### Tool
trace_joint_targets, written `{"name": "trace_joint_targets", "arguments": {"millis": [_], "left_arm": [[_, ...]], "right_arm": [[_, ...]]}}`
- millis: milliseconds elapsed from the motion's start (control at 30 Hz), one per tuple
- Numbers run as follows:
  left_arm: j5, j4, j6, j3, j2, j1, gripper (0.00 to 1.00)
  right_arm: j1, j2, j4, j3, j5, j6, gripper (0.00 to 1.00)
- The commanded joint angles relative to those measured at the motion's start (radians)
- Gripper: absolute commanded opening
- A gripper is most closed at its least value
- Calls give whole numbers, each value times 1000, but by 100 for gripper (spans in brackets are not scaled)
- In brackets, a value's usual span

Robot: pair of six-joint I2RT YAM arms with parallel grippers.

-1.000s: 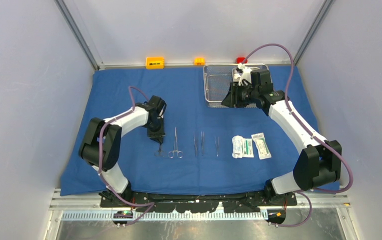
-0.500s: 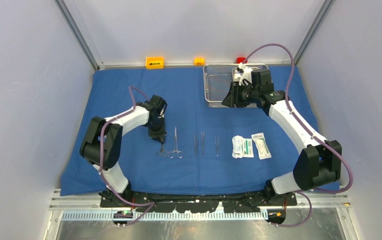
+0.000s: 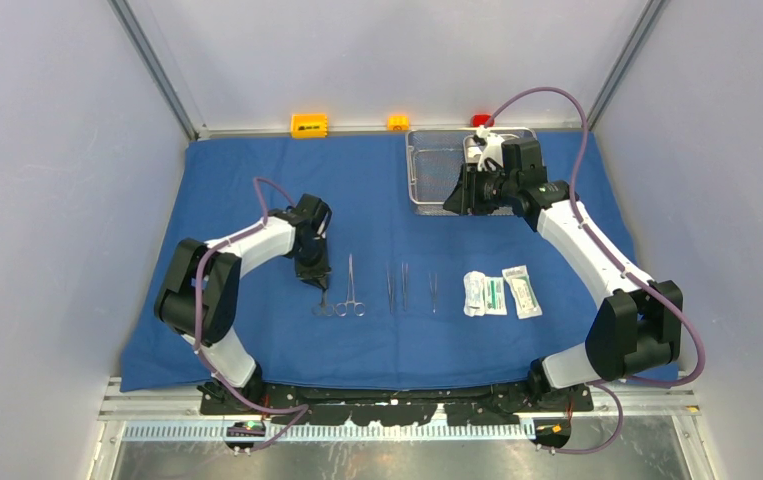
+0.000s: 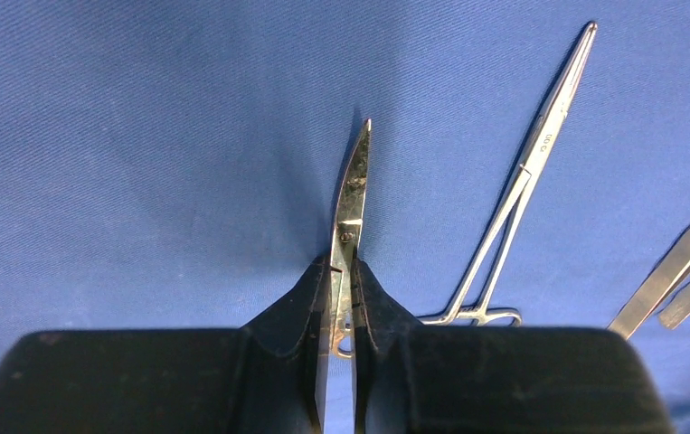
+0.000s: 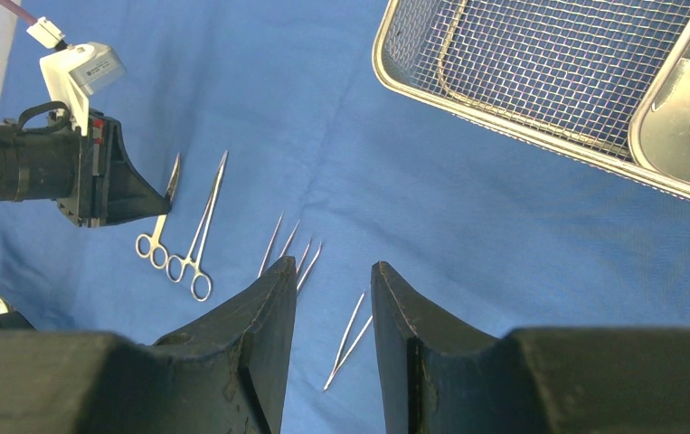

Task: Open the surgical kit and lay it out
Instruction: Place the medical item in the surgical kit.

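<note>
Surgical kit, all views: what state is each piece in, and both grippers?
blue cloth: spread flat.
mesh tray: upright on the cloth.
steel pan: upright in the tray's right end.
scissors: blades closed, pinched in the left gripper.
ring-handled forceps: closed, lying free.
tweezers: lying flat, free.
packets: lying flat, side by side.
left gripper: shut on the scissors.
right gripper: open, empty.

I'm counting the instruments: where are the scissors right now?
In the top view, the scissors are left of centre, pinched in the left gripper, just left of the ringed forceps at the row's left end.
</note>
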Motion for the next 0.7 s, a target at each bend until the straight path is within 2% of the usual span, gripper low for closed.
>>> {"name": "trace_joint_targets", "arguments": {"millis": [0, 167, 267, 367, 667], "left_arm": [[-9, -17, 18, 20, -10, -5, 14], [-25, -32, 39, 47, -14, -6, 25], [-35, -37, 39, 51, -31, -7, 40], [-35, -45, 50, 58, -53, -6, 47], [-33, -32, 158, 153, -122, -5, 54]], "right_arm": [[-6, -34, 44, 0, 2, 6, 41], [-9, -38, 44, 0, 25, 5, 41], [-17, -45, 43, 5, 46, 6, 42], [-26, -51, 43, 10, 79, 3, 44], [-92, 29, -14, 120, 264, -18, 48]]}}
